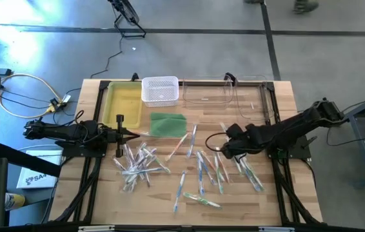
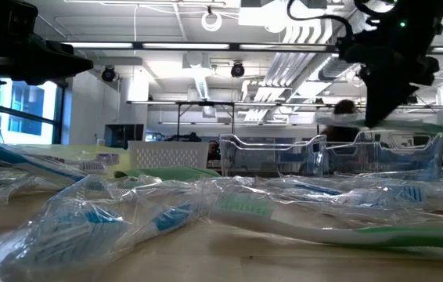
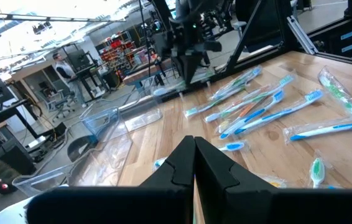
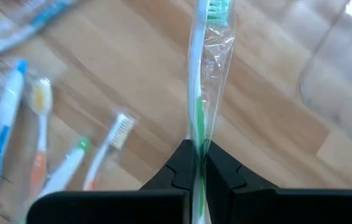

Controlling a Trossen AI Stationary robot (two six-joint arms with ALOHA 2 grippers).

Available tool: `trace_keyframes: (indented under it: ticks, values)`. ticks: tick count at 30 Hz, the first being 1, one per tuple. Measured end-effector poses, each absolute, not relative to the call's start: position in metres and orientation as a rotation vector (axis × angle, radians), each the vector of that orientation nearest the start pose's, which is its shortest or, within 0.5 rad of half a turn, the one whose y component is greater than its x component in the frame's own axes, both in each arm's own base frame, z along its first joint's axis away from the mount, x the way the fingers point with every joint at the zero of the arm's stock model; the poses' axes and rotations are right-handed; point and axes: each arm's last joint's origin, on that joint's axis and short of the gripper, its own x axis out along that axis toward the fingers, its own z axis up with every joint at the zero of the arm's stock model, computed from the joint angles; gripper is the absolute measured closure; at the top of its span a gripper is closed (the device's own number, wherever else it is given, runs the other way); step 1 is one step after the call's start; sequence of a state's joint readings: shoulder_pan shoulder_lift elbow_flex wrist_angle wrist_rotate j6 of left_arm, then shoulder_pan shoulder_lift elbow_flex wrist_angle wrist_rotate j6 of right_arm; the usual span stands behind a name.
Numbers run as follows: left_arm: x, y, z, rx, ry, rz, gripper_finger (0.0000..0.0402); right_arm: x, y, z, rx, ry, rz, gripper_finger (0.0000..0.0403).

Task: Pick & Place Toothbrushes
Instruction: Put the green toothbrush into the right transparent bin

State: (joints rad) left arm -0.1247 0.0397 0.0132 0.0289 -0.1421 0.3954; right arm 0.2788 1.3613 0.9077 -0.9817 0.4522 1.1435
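High view: a white basket (image 1: 160, 89), yellow tray (image 1: 122, 103) and clear bins (image 1: 206, 93) line the table's twelve o'clock edge, a green pad (image 1: 168, 124) below them; the toothbrushes (image 1: 169, 169) lie scattered at centre. The left gripper (image 1: 133, 134) waits at nine o'clock, fingers pressed together.

Right wrist view: the right gripper (image 4: 196, 163) pinches a wrapped green-and-white toothbrush (image 4: 202, 68) (clear, shiny film) above the wood.

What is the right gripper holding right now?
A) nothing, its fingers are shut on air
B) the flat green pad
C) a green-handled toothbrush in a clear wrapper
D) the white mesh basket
C: in the right wrist view the right gripper is pinched shut on a wrapped green-handled toothbrush, whose bristle end sticks out ahead of the fingers above the wooden table.
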Motion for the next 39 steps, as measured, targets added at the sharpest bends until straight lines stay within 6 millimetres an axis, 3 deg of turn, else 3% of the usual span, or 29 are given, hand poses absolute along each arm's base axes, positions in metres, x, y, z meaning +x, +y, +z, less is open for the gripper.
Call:
trace_keyframes:
  ticks: [10,21,30,39]
  values:
    - [0.099,-0.008,0.168,0.395,0.001,0.017,0.0398,0.231,0.050,0.240,0.380,0.946,-0.814,0.0395]
    - [0.099,-0.008,0.168,0.395,0.001,0.018,0.0398,0.236,0.044,0.252,0.266,0.868,-0.846,0.0395]
    - [0.099,-0.008,0.168,0.395,0.001,0.018,0.0398,0.238,0.026,0.254,0.246,0.885,-0.881,0.0395]
    - [0.099,-0.008,0.168,0.395,0.001,0.017,0.0398,0.224,-0.002,0.276,0.269,0.819,-0.914,0.0395]
